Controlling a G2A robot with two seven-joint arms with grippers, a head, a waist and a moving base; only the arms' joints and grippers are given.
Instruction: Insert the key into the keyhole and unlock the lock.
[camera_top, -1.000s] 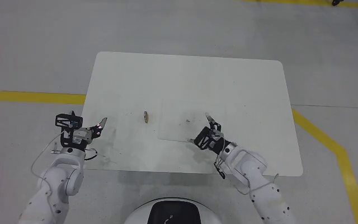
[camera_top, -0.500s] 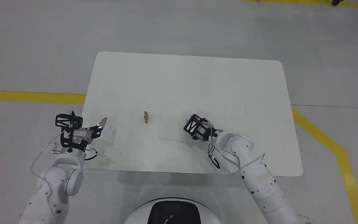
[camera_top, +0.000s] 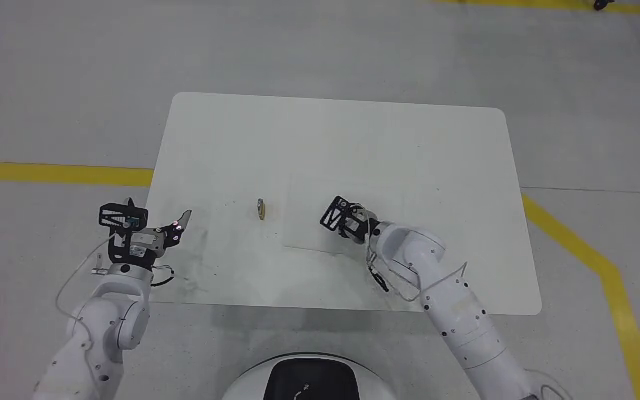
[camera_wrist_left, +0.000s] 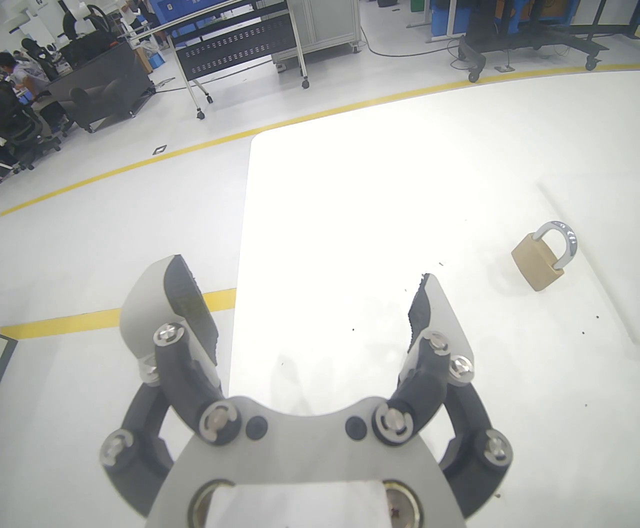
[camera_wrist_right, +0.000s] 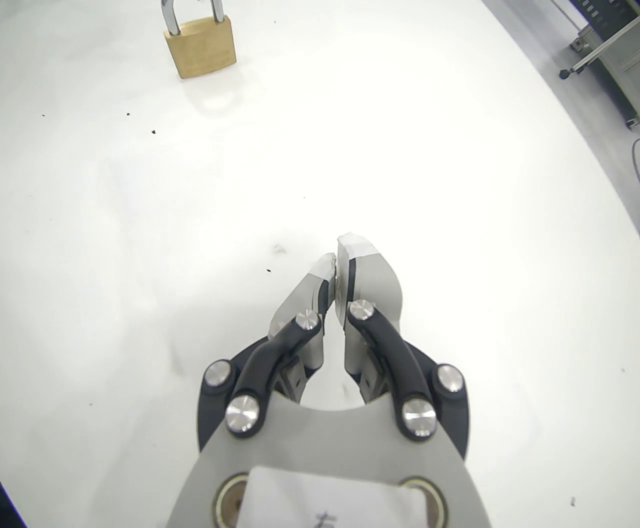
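My right gripper (camera_wrist_right: 336, 260) has its fingers pressed together, tips down at the worktop (camera_wrist_right: 450, 150). I cannot tell whether the key is pinched between them. Ahead of it, well apart, the padlock (camera_wrist_right: 201, 45) lies with its shackle closed. Beyond that, my left gripper (camera_wrist_left: 300, 285) hangs spread wide, holding nothing. I judge inserting and turning are both still to do.
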